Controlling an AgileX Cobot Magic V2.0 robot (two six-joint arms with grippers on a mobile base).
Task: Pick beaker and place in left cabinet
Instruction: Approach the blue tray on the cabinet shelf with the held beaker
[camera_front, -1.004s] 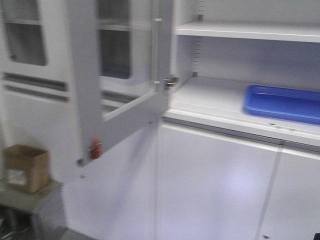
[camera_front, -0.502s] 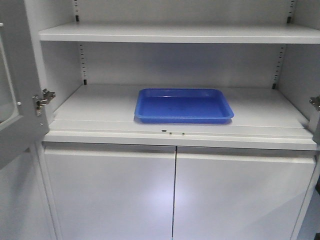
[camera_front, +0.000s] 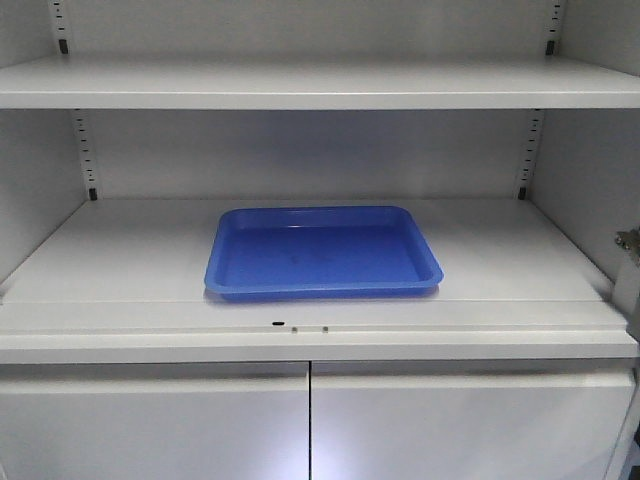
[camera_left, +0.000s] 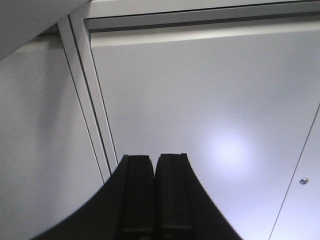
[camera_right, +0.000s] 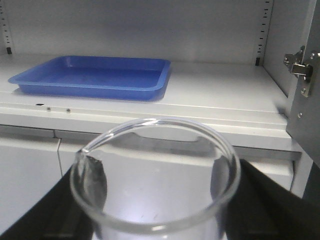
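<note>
Left wrist view: the left gripper (camera_left: 155, 165) has its black fingers pressed together with nothing between them, facing a closed lower door (camera_left: 210, 125) of the left cabinet (camera_front: 120, 265).

The front view shows the open middle shelf with a blue tray (camera_front: 320, 250) lying on it, but no gripper and no glass. From that view alone nobody could tell that anything is being carried.

The right wrist view fills that gap. The right gripper (camera_right: 156, 187) pinches the beaker (camera_right: 156, 222), its pads (camera_right: 95, 185) showing dark through the glass on either side, rim up and spout to the left. The shelf lies ahead of this gripper, the tray ahead and to its left, and a hinged door edge (camera_right: 305, 100) close on its right.

The beaker seems to sit low against the shelf's front lip, so a straight push forward could knock the glass on that lip. Drifting right could clip the door, and smooth glass may slip in a light pinch.
</note>
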